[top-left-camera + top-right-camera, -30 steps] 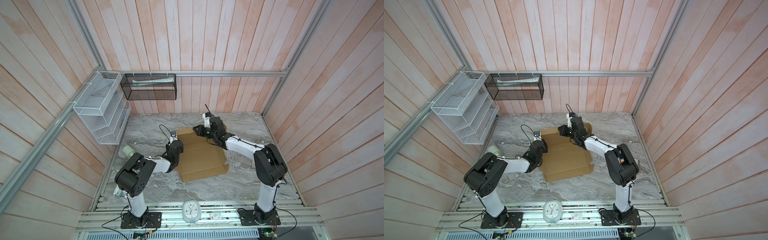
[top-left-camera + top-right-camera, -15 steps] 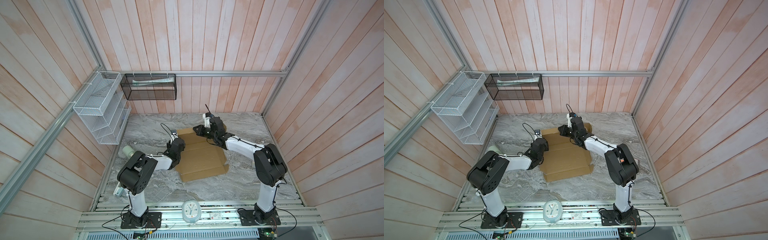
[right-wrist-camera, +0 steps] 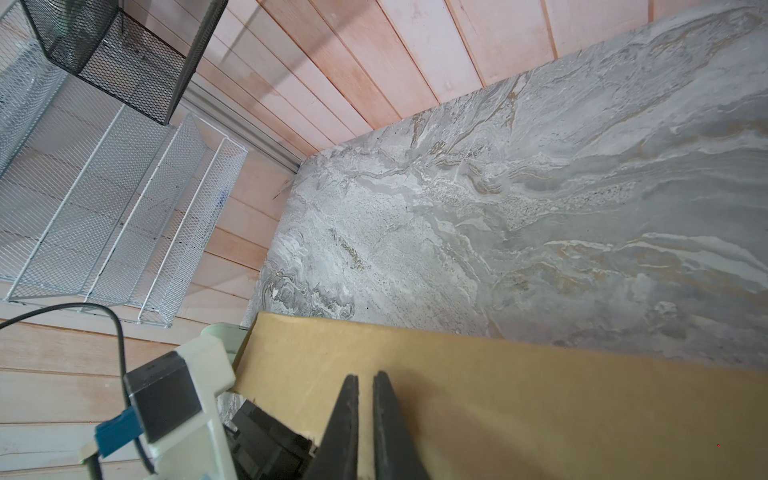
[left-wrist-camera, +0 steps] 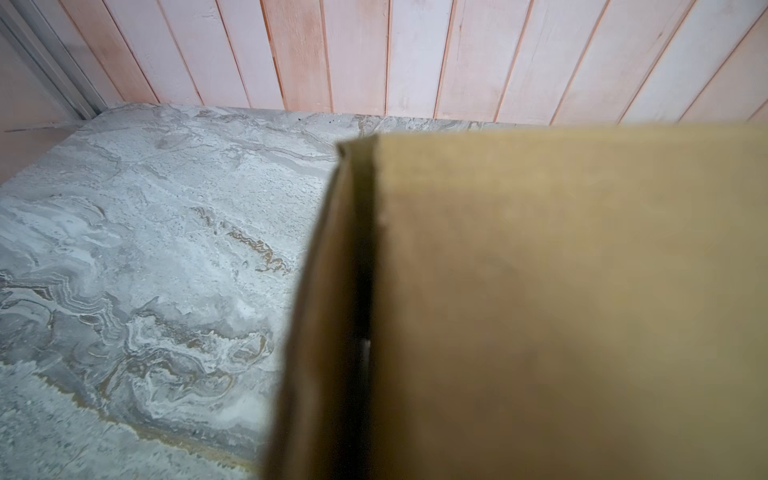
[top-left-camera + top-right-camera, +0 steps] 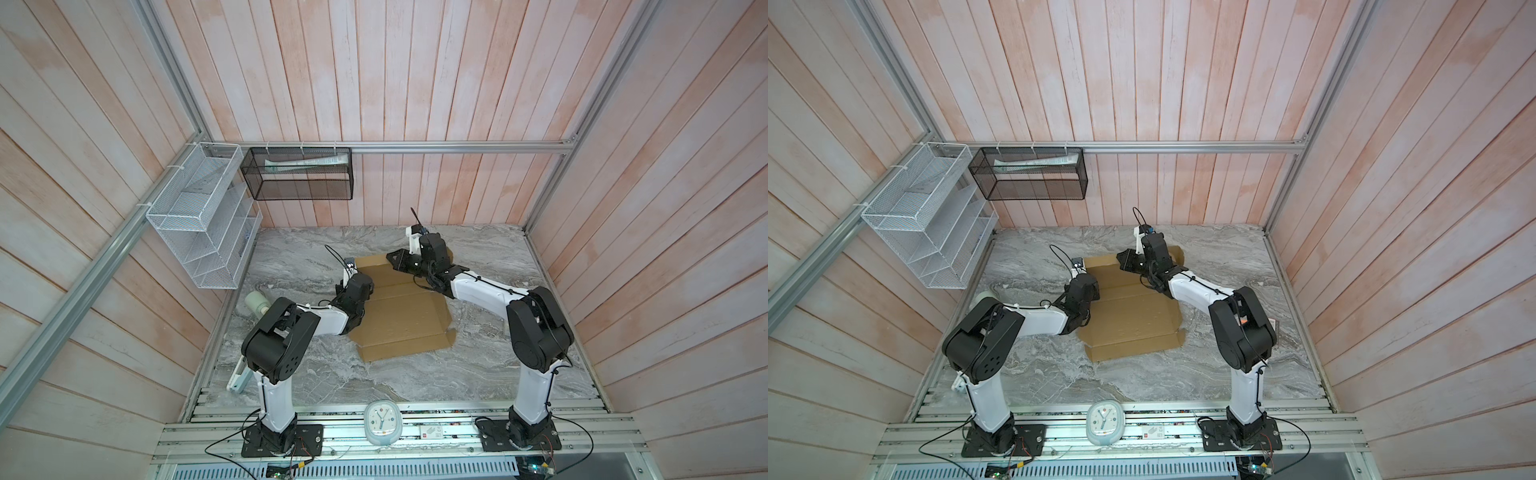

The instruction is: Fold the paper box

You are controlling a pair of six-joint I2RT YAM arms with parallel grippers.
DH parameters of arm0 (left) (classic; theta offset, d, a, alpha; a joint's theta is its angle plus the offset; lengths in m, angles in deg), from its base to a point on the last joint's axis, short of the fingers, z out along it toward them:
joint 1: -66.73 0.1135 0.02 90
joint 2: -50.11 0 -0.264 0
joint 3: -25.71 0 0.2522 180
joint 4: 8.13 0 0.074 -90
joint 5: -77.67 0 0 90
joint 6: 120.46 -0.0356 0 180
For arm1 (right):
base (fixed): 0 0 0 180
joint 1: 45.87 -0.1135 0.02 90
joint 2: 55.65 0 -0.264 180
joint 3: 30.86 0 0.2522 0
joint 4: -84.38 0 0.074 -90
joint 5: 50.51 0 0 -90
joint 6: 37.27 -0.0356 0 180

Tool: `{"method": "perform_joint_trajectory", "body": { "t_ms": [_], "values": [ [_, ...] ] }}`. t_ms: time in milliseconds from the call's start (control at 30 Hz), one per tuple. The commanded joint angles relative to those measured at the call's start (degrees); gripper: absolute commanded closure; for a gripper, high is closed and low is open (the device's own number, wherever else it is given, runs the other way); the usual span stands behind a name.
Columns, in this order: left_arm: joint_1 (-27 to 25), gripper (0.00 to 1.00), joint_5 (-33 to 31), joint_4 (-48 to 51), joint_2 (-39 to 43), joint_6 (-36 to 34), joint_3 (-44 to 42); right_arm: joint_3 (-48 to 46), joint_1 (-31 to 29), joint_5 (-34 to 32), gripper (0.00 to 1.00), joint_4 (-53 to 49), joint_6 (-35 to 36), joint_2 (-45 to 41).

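The paper box (image 5: 399,320) (image 5: 1133,322) lies on the marble table as a mostly flat, creased brown cardboard sheet. My left gripper (image 5: 354,275) (image 5: 1083,276) sits at its left edge, its fingers hidden under the wrist. In the left wrist view the cardboard (image 4: 561,291) fills the right part of the frame up close, with a narrow edge strip (image 4: 324,311) turned up, and no jaws show. My right gripper (image 5: 388,255) (image 5: 1121,255) (image 3: 365,376) is shut, with its fingers lying side by side over the sheet's far panel (image 3: 540,415).
A white wire rack (image 5: 199,220) and a black mesh basket (image 5: 299,174) hang on the walls at the back left. A pale roll (image 5: 255,303) lies by the left arm. A small clock (image 5: 382,422) stands on the front rail.
My left wrist has crept a little toward the back along the box's left edge. The right arm and the sheet look unmoved.
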State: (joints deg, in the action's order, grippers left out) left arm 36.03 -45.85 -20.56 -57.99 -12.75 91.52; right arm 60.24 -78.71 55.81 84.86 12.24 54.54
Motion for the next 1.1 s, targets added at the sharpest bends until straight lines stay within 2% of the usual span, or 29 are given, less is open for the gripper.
{"method": "perform_joint_trajectory", "body": {
  "t_ms": [0,167,400,567,767,1067],
  "values": [
    [0.29,0.75,-1.99,1.44,-1.59,0.4,0.86,1.07,0.25,-0.39,0.88,-2.82,-0.29,1.95],
    [0.29,0.86,-2.52,1.35,-1.86,0.24,0.68,0.97,0.37,-0.5,0.89,-2.73,-0.46,2.04],
    [0.29,0.95,-2.91,1.06,-1.73,-0.24,0.52,1.1,0.47,-0.23,0.89,-2.73,-0.8,2.39],
    [0.29,0.95,-2.95,0.8,-1.46,-0.41,0.22,0.99,0.54,-0.14,0.89,-2.7,-0.91,2.4],
    [0.29,0.78,-1.7,-1.55,-0.01,0.09,-2.13,0.97,0.52,-0.14,0.89,-2.64,-0.99,2.39],
    [0.23,0.67,-0.33,-9.54,4.37,0.68,-7.75,0.63,0.54,-0.32,0.89,-2.68,-1.17,2.13]
  ]
}}
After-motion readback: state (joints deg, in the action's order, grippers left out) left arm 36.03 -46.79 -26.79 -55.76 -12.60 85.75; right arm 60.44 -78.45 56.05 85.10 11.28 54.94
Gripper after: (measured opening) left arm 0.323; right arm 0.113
